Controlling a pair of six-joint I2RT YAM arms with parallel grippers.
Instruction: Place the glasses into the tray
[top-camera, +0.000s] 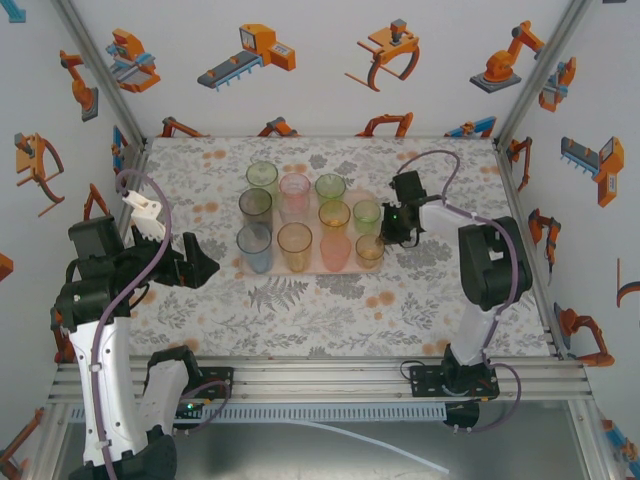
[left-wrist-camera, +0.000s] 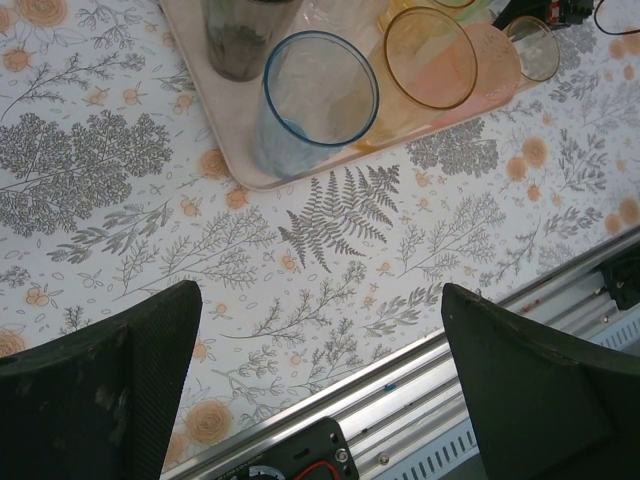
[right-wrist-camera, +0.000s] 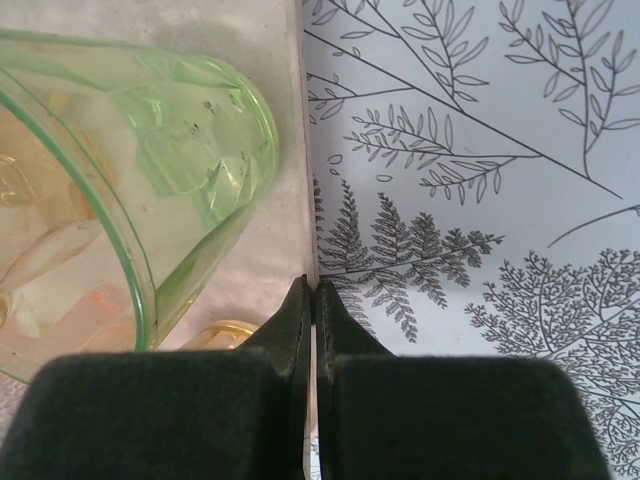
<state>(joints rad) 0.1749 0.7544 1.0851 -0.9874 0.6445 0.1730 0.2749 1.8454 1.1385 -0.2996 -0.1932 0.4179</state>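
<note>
Glasses (top-camera: 334, 216): every tumbler in view stands upright on the tray, packed in rough rows with rims close together.
Tray (left-wrist-camera: 222, 140): lies flat on the floral counter (top-camera: 300, 310). Its near-left corner holds the blue glass (left-wrist-camera: 315, 100), with an orange glass (left-wrist-camera: 430, 60) just to the right of it.
Green glass (right-wrist-camera: 190, 160): at the tray's right edge, just inside the rim.
Right gripper (right-wrist-camera: 312, 290): over the tray's right rim, just beside the green glass. Fingers are closed on the thin rim, pinching it.
Left gripper (left-wrist-camera: 320, 300): off the tray's near-left corner, over the counter. Jaws are wide apart and empty.
Stage (judgement): loading looks done or all but done. What remains is finishing the pull on the tray's rim, letting go and getting the right arm clear.
How to do it well: once the tray is shifted, let go of the rim, then lift the right gripper up and out past the tray's right side, never across the tray. The green glass looks light and sits close, so a brush from a finger could tip it into its neighbours. Fingers opened only a little give a slim profile. The left arm can stay off the tray.
</note>
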